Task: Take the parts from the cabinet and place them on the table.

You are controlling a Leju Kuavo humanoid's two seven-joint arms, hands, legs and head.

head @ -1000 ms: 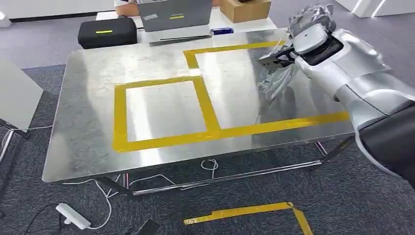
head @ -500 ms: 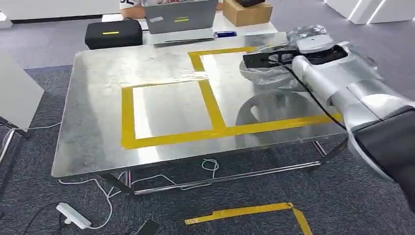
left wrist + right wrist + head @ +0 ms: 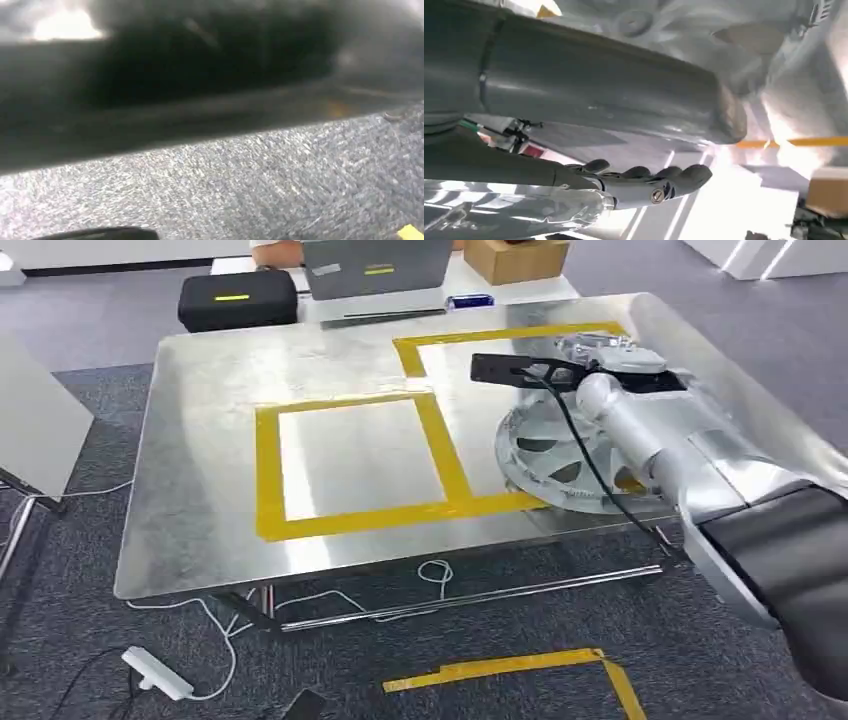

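Note:
The part [image 3: 556, 454] is a round silver spoked disc in clear plastic wrap. It lies on the shiny metal table [image 3: 200, 440] in the right yellow-taped square [image 3: 432, 340], over the near tape line. My right hand [image 3: 540, 370] is stretched out above the disc's far side, dark fingers [image 3: 503, 367] straight. In the right wrist view the grey thumb [image 3: 624, 100] lies against the silver part [image 3: 644, 22]. The fingers [image 3: 649, 185] stand apart from the thumb with nothing between them. Plastic wrap [image 3: 509, 215] lies against the back of the fingers.
A second yellow-taped square [image 3: 265, 465] is on the table's left half. Beyond the far edge stand a black case [image 3: 238, 300], a laptop [image 3: 375, 262] and a cardboard box [image 3: 515, 255]. Cables and a power strip [image 3: 155, 675] lie on the carpet below.
My right arm has swung down and lowered the wrapped part from the air onto the table. The hand turned palm down and its fingers straightened. The camera has shifted a little.

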